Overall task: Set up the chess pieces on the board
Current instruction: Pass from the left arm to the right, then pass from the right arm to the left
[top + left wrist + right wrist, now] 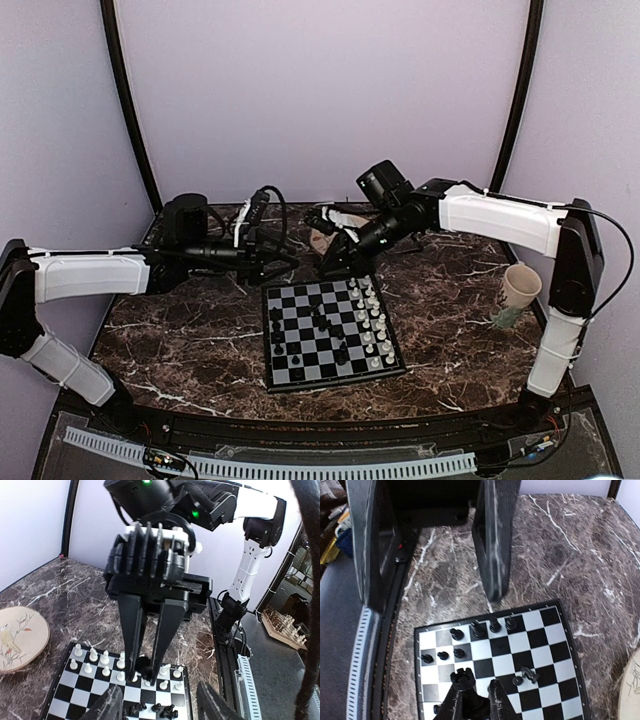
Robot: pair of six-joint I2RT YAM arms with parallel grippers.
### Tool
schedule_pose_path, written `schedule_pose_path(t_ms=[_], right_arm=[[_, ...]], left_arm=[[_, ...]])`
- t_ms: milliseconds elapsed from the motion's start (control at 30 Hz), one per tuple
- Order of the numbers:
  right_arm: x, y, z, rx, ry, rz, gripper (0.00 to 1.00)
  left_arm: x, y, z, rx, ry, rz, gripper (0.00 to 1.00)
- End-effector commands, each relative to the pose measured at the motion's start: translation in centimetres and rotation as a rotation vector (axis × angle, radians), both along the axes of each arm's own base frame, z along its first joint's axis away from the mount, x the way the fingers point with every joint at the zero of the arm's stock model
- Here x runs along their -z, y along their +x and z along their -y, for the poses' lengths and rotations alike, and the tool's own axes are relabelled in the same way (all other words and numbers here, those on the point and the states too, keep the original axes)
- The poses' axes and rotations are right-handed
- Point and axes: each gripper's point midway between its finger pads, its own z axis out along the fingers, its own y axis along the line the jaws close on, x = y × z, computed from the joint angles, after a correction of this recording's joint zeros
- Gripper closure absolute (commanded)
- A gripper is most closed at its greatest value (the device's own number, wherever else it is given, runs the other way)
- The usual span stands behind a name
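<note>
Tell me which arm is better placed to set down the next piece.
Right: the right gripper pinches a black piece over the board; the left gripper hangs open and empty.

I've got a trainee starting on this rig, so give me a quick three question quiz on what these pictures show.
1. True or false: the left gripper has its fingers closed on a white piece.
2. The right gripper holds a piece in its fingers. Which colour is it? A white, B black, C red.
3. What stands on the table to the right of the board?
Key: 1 false, the left gripper is open; 2 B; 3 a cup.
</note>
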Motion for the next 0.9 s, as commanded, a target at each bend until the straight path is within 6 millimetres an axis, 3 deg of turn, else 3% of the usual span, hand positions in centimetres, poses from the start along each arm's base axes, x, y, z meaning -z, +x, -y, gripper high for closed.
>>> schedule_pose_path(t_ms=[0,400,867], right_arm=[[-3.7,-1.9,-1.9,-0.100,0.154,-0.125,0.95],[-3.6,-2.0,-2.3,-0.098,0.158,-0.165,0.94],[-3.7,-2.1,-2.2,-0.096,0.157,-0.173,0.93]], left_arm=[[-3.1,-0.8,1.4,0.049,-0.089,0.147,0.47],[-2.5,-0.8,2.3,0.072,-0.077,0.163,0.52],[-1.7,-0.8,3.5,0.131,-0.066,0.125,0.88]])
